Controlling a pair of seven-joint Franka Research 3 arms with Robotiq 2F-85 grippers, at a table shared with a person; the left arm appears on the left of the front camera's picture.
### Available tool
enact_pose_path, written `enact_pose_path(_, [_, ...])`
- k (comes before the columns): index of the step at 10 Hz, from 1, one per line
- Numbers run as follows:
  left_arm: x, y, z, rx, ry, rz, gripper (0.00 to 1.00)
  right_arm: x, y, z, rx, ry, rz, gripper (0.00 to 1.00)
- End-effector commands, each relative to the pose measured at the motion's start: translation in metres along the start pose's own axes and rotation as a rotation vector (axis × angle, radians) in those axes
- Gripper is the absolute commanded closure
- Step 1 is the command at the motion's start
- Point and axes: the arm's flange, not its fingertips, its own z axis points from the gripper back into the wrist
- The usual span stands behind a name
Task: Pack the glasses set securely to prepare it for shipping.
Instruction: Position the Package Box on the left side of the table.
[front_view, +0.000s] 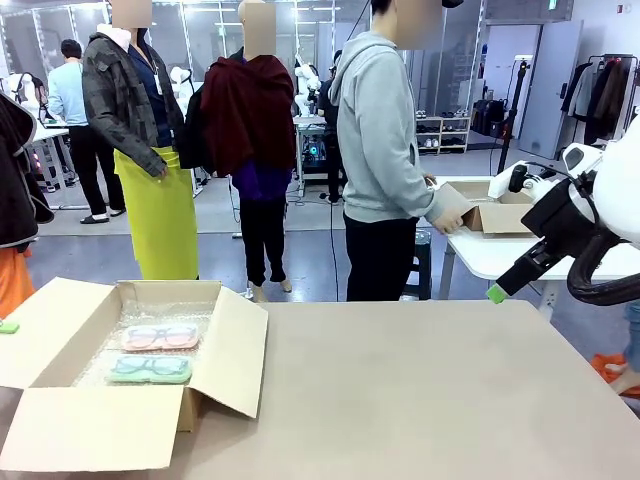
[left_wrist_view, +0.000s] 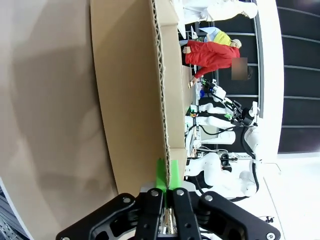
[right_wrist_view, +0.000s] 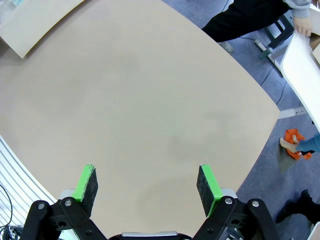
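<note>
Corrugated cardboard flap pinched by left gripper | right gripper wide

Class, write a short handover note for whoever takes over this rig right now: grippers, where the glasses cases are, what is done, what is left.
Left gripper: shut on the edge of a cardboard box flap.
Right gripper: open, holding nothing, above the table.
Pink case and mint case: side by side inside the open box, on bubble wrap.
Done: both cases are in.
Left: fold the flaps shut.
</note>
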Motion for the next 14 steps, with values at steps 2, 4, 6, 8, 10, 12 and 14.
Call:
enact_pose_path(2, [0.000, -0.001, -0.004, -0.003, 0.006, -0.001, 0.98, -0.001, 0.002, 0.003, -0.010, 0.014, 0.010, 0.00])
enact_pose_path(4, [0.000, -0.001, -0.004, -0.003, 0.006, -0.001, 0.98, -0.001, 0.002, 0.003, -0.010, 0.014, 0.010, 0.00])
enact_pose_path(6, [0.000, -0.001, -0.004, -0.003, 0.006, -0.001, 0.98, -0.001, 0.002, 0.003, -0.010, 0.014, 0.010, 0.00])
enact_pose_path(8, [0.001, 0.000, -0.003, -0.003, 0.005, -0.002, 0.98, -0.001, 0.002, 0.003, -0.010, 0.014, 0.010, 0.00])
enact_pose_path(10, [0.000, -0.007, -0.002, 0.016, 0.048, -0.046, 0.63, -0.001, 0.002, 0.003, -0.010, 0.014, 0.010, 0.00])
enact_pose_path(12, [-0.001, -0.012, -0.001, 0.027, 0.050, -0.067, 0.27, -0.001, 0.002, 0.003, -0.010, 0.014, 0.010, 0.00])
enact_pose_path(14, [0.000, -0.014, 0.003, 0.045, 0.043, -0.069, 0.00, -0.001, 0.002, 0.003, -0.010, 0.014, 0.010, 0.00])
